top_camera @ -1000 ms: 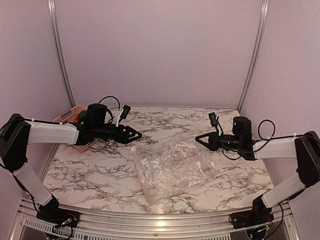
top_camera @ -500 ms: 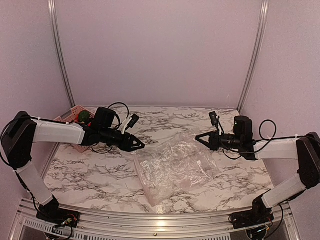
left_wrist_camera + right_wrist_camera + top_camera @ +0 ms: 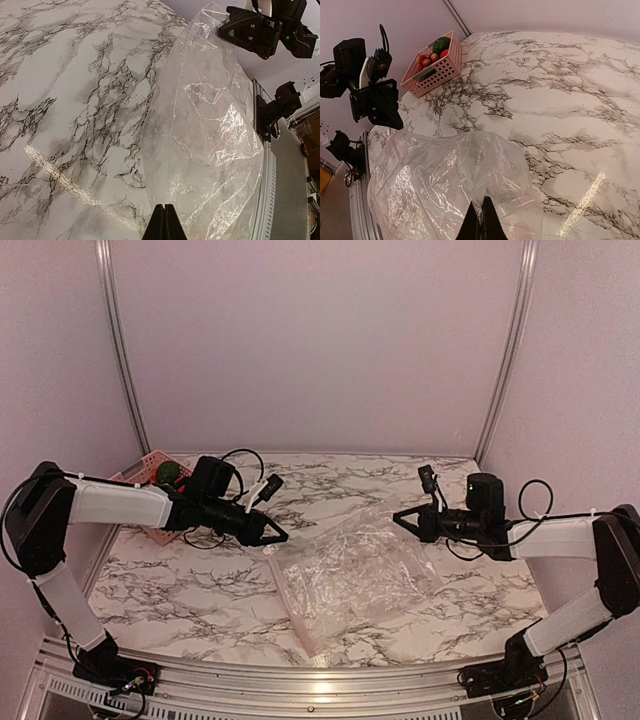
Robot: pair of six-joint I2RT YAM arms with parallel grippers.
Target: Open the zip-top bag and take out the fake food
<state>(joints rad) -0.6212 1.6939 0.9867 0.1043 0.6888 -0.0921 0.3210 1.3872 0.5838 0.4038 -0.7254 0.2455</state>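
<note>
The left pincer (image 3: 278, 537) is closed, its black tapered fingers pressed tip to tip; since a second ago it has swung away from the basket and dipped, so its point now hangs just over the zip-top bag's (image 3: 350, 570) whitish zip corner; whether it touches the film cannot be told. The right pincer (image 3: 398, 518) is also closed, and clear film rises in a crumpled peak to its tips at the bag's opposite corner, so it appears to pinch the plastic; it has barely shifted over that second. The bag itself hangs between the two pincers over the tabletop (image 3: 180, 580), a floppy, roughly square sheet of glossy, wrinkled transparent plastic with bright creases; it looks flat and empty; the grey-veined white marble pattern shows through it. Well beyond the bag's left side, by the back corner, stands a pink slatted plastic basket (image 3: 140, 478); the fake food (image 3: 168, 472) sits inside it, small rounded pieces in red, orange and dark green.
</note>
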